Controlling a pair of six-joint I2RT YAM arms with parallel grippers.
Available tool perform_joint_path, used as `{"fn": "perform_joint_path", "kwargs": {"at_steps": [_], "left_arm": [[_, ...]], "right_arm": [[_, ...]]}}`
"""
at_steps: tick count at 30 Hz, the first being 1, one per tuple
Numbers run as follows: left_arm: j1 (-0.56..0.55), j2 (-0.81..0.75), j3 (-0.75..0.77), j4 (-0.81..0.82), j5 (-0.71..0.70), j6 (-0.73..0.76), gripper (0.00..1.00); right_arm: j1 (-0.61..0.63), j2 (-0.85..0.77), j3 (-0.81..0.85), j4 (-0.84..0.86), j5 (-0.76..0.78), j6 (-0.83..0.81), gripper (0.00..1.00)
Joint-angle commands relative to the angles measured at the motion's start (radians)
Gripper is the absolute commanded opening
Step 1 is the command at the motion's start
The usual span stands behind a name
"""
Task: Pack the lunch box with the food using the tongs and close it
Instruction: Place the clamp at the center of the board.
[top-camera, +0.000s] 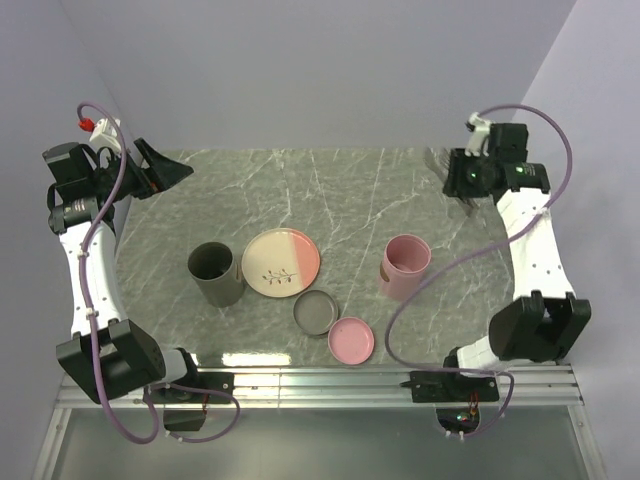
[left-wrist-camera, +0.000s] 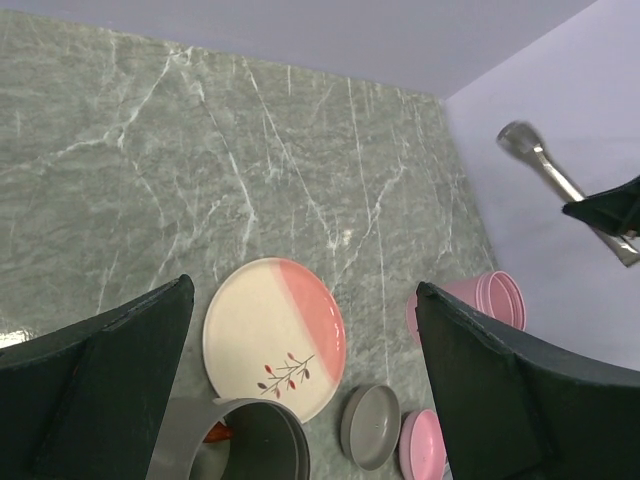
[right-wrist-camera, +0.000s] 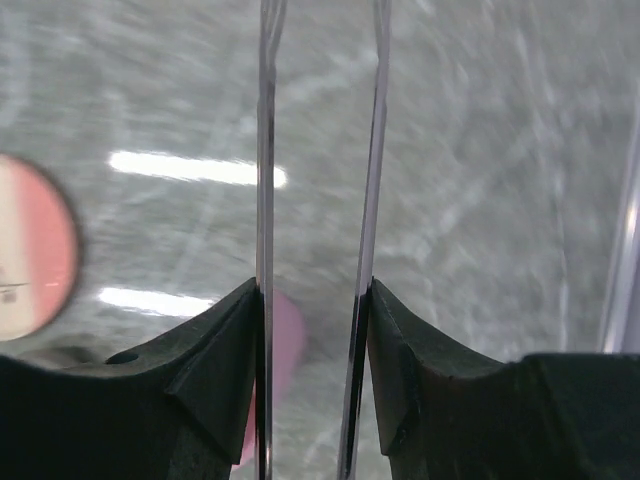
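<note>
And there we had it: the right gripper (right-wrist-camera: 310, 300) hung over the far right corner of the surface (top-camera: 350, 190), its fingers (right-wrist-camera: 220, 350) half-closed on the tongs (right-wrist-camera: 266, 180), both slim arms pinched between them. The left gripper (left-wrist-camera: 305, 300) waited at the far left corner, fingers spread wide on nothing. We found the plate (top-camera: 281, 262) bare; a reddish speck (left-wrist-camera: 218, 432) showed at the grey container (top-camera: 215, 272), perhaps food. Our worry was that smooth metal in a light pinch could swivel or slide out. The long tips swinging in could also topple the pink container (top-camera: 405, 265).
</note>
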Motion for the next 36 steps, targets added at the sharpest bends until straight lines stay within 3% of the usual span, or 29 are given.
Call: {"fn": "perform_joint_path", "kwargs": {"at_steps": [1,8,20,24,28,31,36], "left_arm": [[0.004,0.000,0.030,0.002,0.005,0.035,0.99],[0.004,0.000,0.027,0.019,0.013,0.026,0.99],[0.004,0.000,0.031,-0.008,0.003,0.063,0.99],[0.005,0.005,0.030,-0.001,0.011,0.055,0.99],[0.004,0.002,0.028,-0.004,0.014,0.066,0.99],[0.004,0.002,0.024,0.003,0.051,0.078,0.99],[0.004,-0.003,0.018,0.031,0.060,0.050,1.00]], "right_arm": [[-0.119,0.030,-0.054,0.067,-0.034,-0.038,0.50],[-0.244,0.265,-0.011,0.111,-0.062,-0.047,0.49],[-0.252,0.566,0.219,0.143,-0.045,-0.011,0.49],[-0.253,0.602,0.236,0.134,-0.053,-0.033,0.48],[-0.250,0.524,0.141,0.172,-0.192,-0.101,0.49],[-0.218,0.476,0.164,0.102,-0.347,-0.260,0.52],[-0.134,0.481,0.241,-0.025,-0.414,-0.423,0.53]]}}
